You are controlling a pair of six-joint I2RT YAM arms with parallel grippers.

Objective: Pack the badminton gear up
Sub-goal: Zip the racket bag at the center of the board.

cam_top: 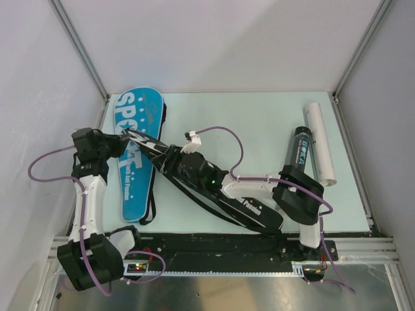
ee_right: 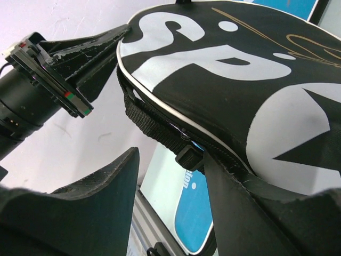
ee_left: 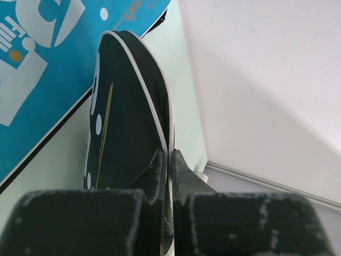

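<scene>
Pale green table, walled on three sides. A blue bag, lying flat at the left with its wide end toward the far wall. The black bag crosses the middle on a diagonal, wide end up at the left and overlapping the blue bag's edge, narrow end down near the right arm's base. At the right side, well apart from both bags, a black tube and a white tube lie side by side. No racket or shuttlecock is visible; whether the bags are already filled cannot be told. Left gripper: fingers pressed together on the white-piped rim of the black bag's wide end, holding it raised. Right gripper: fingers apart, straddling the bag's side edge where the strap and a small buckle hang; one finger lies against the bag, nothing is pinched. Judged step: handling the black bag's edge, tubes not yet packed. Next move likely calls for the right fingers to close precisely on the thin edge or strap while the left keeps the rim taut.
</scene>
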